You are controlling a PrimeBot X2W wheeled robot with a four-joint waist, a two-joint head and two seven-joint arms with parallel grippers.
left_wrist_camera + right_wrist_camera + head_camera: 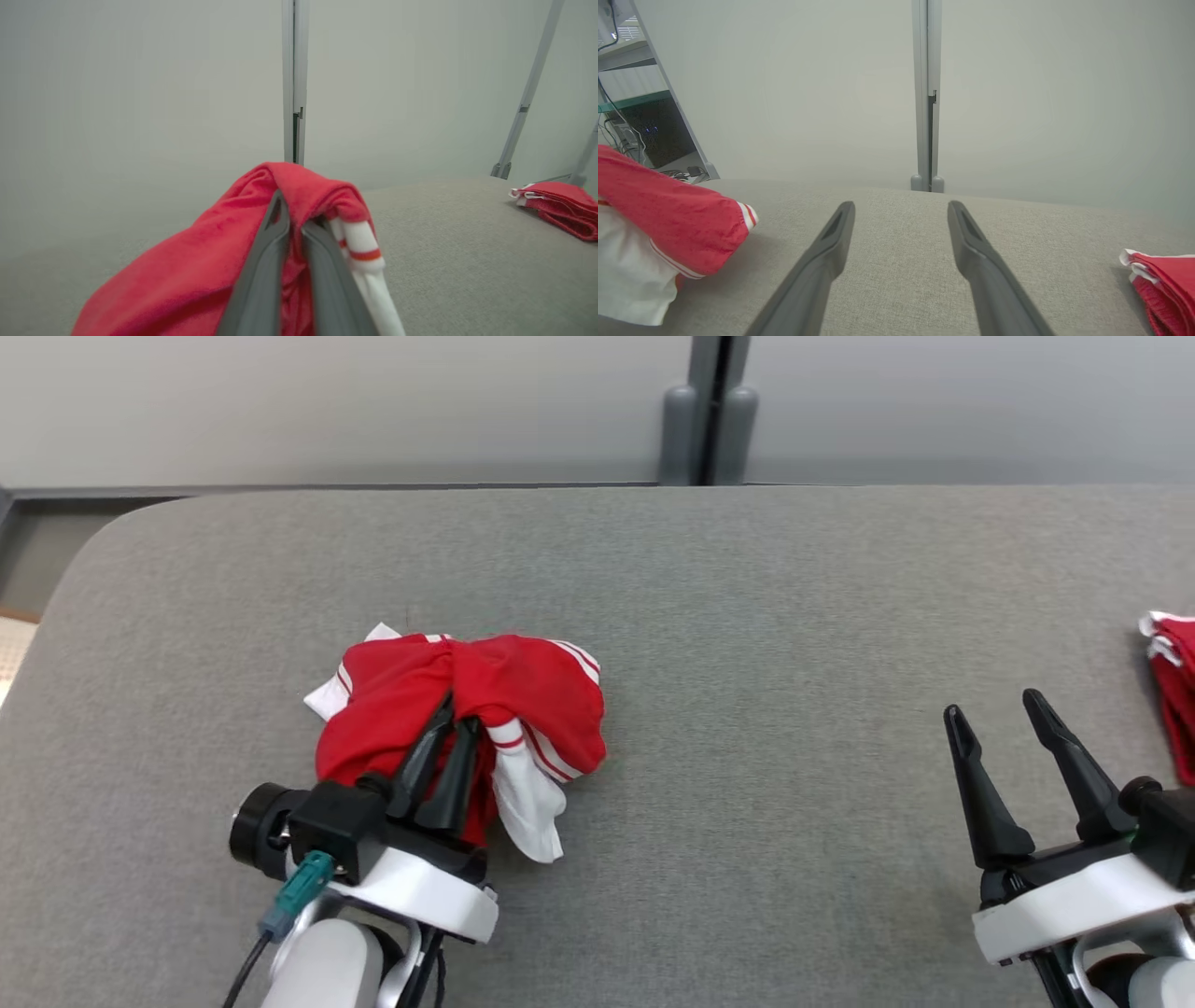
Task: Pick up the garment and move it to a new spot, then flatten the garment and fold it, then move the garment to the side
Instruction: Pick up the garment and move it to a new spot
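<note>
A red garment [523, 695] with white panels and red-and-white striped trim hangs bunched over the grey padded table [766, 616], left of centre. My left gripper [455, 716] is shut on a fold of it, both fingers pressed together into the cloth. In the left wrist view the garment [187, 275] drapes over the closed left gripper [290, 212], its striped white hem hanging on the right. My right gripper [991, 705] stands open at the lower right, holding nothing. In the right wrist view the garment [668, 219] lies at the left, apart from the spread right gripper [901, 207].
A second red-and-white cloth [1174, 686] lies folded at the table's right edge, also in the left wrist view as folded cloth [558, 207] and in the right wrist view [1169, 280]. A grey wall with a vertical post [707, 411] stands behind the table. Shelving [630, 98] stands at the left.
</note>
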